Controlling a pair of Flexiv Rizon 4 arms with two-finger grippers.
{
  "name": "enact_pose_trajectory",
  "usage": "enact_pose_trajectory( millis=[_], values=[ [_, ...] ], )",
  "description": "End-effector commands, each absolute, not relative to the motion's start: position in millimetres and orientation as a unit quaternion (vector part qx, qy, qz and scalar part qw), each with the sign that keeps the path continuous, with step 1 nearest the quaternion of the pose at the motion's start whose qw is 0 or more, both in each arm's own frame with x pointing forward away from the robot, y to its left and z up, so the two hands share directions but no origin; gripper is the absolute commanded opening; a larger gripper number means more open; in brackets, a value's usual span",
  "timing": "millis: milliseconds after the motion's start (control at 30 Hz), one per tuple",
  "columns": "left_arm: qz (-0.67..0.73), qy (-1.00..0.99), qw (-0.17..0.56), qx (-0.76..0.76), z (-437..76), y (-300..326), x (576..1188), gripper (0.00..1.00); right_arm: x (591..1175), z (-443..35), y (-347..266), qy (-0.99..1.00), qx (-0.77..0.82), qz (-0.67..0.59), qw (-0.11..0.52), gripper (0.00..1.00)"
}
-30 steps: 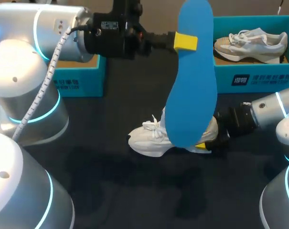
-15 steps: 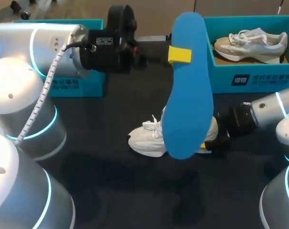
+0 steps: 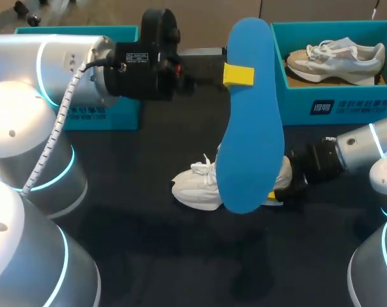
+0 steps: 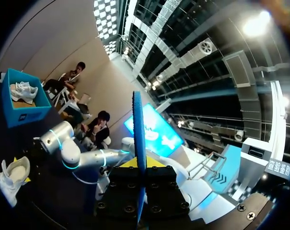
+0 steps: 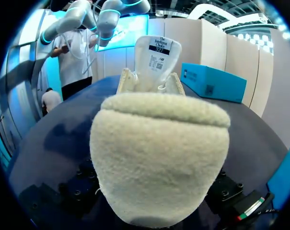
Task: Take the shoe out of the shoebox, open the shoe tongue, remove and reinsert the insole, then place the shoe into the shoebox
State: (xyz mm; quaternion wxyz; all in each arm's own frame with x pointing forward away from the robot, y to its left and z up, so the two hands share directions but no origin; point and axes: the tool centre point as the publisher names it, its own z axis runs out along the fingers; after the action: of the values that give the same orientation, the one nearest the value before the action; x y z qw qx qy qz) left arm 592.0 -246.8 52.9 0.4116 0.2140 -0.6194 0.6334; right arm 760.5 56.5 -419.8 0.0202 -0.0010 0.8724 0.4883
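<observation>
The blue insole is held clamped by the left gripper, upright above the white sneaker; the right gripper holds the sneaker by its heel.

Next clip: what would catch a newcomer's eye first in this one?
The big blue insole stands out, held upright in mid-air and pinched near its upper end in the left gripper. Below it a white shoe stands on the dark table, with the right gripper at its heel. A second shoe lies in the blue shoebox at the far right.
</observation>
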Motion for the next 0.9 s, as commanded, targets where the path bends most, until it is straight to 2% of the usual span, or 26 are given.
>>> enact_pose_trajectory(
  millis=[33, 67, 100, 133, 767, 900],
  values=[
    [0.634, -0.619, 0.411, 0.215, 52.1, -246.5, 590.4, 0.00, 758.2, -424.3, 59.9, 0.873, -0.001, 0.487, 0.020, 0.05],
    [0.634, -0.619, 0.411, 0.215, 52.1, -246.5, 590.4, 0.00, 758.2, -424.3, 59.9, 0.873, -0.001, 0.487, 0.020, 0.18],
    [0.634, -0.619, 0.411, 0.215, 52.1, -246.5, 590.4, 0.00, 758.2, -424.3, 59.9, 0.873, -0.001, 0.487, 0.020, 0.42],
    [0.634, -0.619, 0.411, 0.215, 52.1, -246.5, 590.4, 0.00, 758.2, -424.3, 59.9, 0.873, -0.001, 0.487, 0.020, 1.00],
    [0.634, -0.619, 0.411, 0.215, 52.1, -246.5, 590.4, 0.00, 748.3, -372.5, 41.3, 0.919, 0.051, 0.388, 0.054, 1.00],
    [0.634, -0.619, 0.411, 0.215, 52.1, -246.5, 590.4, 0.00, 747.1, -362.0, 38.9, 0.933, 0.069, 0.350, 0.043, 1.00]
  ],
)
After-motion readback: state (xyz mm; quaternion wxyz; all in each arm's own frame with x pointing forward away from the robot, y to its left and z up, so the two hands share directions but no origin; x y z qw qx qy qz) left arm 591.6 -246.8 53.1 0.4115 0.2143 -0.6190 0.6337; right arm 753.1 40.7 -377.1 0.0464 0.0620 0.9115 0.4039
